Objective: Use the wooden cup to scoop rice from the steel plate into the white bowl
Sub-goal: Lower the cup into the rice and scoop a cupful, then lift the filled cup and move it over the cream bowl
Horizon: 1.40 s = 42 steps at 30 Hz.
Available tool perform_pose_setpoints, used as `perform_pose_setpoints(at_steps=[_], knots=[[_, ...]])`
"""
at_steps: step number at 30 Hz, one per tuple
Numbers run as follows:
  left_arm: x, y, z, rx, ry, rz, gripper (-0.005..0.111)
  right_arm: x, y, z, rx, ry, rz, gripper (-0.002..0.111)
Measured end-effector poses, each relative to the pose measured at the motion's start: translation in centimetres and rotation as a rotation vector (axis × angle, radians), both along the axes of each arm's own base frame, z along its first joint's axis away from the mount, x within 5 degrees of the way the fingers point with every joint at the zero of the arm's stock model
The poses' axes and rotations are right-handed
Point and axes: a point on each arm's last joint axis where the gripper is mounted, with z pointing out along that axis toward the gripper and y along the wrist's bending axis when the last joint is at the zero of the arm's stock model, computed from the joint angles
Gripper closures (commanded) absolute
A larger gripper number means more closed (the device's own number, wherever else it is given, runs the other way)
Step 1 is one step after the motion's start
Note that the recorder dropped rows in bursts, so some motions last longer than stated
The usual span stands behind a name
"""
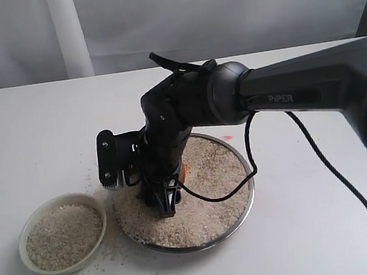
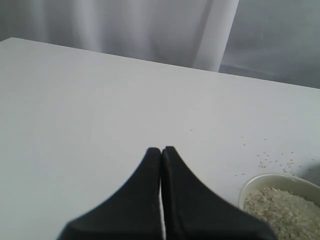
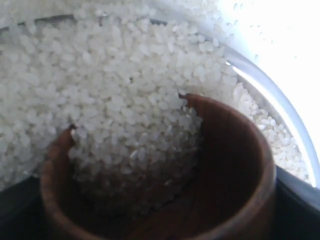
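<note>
Right wrist view shows wooden cup (image 3: 235,165) tilted, mouth buried in rice (image 3: 115,75)

Frame edge crops wooden cup (image 3: 240,165) base, half of white bowl (image 2: 272,179); steel plate (image 3: 272,95) rim blurred.

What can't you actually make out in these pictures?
Exterior view: the wooden cup is almost hidden behind the right gripper; only an orange-brown sliver shows.
Left wrist view: the white bowl is cut off by the frame edge.
Right wrist view: glare washes out the rim of the steel plate; the cup crowds out the gripper's fingers.
</note>
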Motion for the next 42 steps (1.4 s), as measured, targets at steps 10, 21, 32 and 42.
perform_pose_setpoints(at_steps=[10, 21, 32, 42], knots=[[0.0, 0.0, 0.0, 0.000, 0.000, 0.000, 0.107, 0.4, -0.3, 0.0, 0.051, 0.039, -0.021, 0.108], [0.0, 0.0, 0.0, 0.000, 0.000, 0.000, 0.107, 1.1, -0.9, 0.2, 0.141, 0.103, -0.037, 0.108], [0.0, 0.0, 0.0, 0.000, 0.000, 0.000, 0.107, 1.3, -2.2, 5.2, 0.217, 0.057, -0.042, 0.108], [0.0, 0.0, 0.0, 0.000, 0.000, 0.000, 0.107, -0.1, -3.8, 6.6, 0.232, 0.027, -0.044, 0.108]])
